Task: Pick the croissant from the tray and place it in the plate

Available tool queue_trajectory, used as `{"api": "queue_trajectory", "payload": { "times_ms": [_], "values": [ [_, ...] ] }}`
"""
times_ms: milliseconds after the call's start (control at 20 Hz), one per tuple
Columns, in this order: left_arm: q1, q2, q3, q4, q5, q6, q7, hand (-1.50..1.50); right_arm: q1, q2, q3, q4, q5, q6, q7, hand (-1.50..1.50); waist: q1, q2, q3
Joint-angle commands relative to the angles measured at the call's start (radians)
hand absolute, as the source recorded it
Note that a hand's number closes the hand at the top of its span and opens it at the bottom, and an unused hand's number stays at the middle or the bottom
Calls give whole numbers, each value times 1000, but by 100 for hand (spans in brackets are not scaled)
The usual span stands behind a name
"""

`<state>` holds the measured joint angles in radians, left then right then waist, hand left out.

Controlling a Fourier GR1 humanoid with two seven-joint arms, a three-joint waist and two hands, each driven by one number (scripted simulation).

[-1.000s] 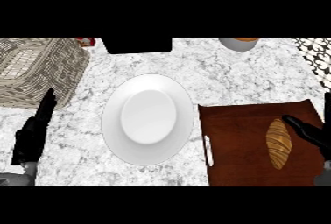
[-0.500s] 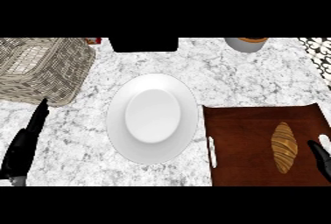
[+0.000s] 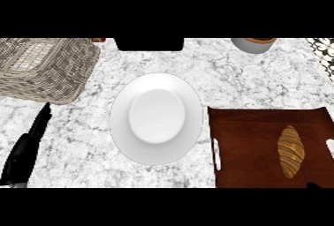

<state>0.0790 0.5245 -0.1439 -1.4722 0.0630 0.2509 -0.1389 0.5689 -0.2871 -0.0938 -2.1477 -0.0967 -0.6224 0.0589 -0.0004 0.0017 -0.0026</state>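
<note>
The golden-brown croissant (image 3: 291, 151) lies lengthwise on the right part of the dark brown tray (image 3: 254, 128), at the lower right. A white plate (image 3: 157, 118) with nothing on it stands just left of the tray, mid-counter. My left hand (image 3: 24, 148) rests open at the lower left, fingers straight and pointing up, well left of the plate. Only a small black tip of my right hand (image 3: 315, 185) shows at the lower edge, just below and right of the croissant; nothing touches the croissant.
A woven basket (image 3: 42, 66) fills the upper left corner. At the far edge sit a black block (image 3: 149, 43) and a grey cup (image 3: 254, 44). A black-and-white patterned thing (image 3: 324, 49) shows at the upper right.
My right hand has slid down from beside the croissant to the view's lower edge and is almost out of sight. The left hand has barely moved.
</note>
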Motion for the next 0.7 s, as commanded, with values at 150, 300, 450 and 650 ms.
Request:
{"api": "queue_trajectory", "payload": {
  "times_ms": [150, 300, 450, 650],
  "values": [
    [-12, -29, -8, 18, -40, 14, -10, 0, 3, -236, -57, -78, 52, 69, 427, -150, 9, 4, 0],
    [-18, -37, 9, 44, -33, -5, -29, 0, -30, -302, -92, -64, 18, 144, 532, -150, 2, 1, 1],
    [24, -33, 14, 14, -41, -6, -35, 0, -125, -359, -99, 32, -33, 223, 607, -150, 14, 1, 2],
    [1, -22, 20, 5, -43, -41, 2, 0, -211, -359, -53, 209, -50, 322, 564, -150, 13, 0, 4]
  ]
}}
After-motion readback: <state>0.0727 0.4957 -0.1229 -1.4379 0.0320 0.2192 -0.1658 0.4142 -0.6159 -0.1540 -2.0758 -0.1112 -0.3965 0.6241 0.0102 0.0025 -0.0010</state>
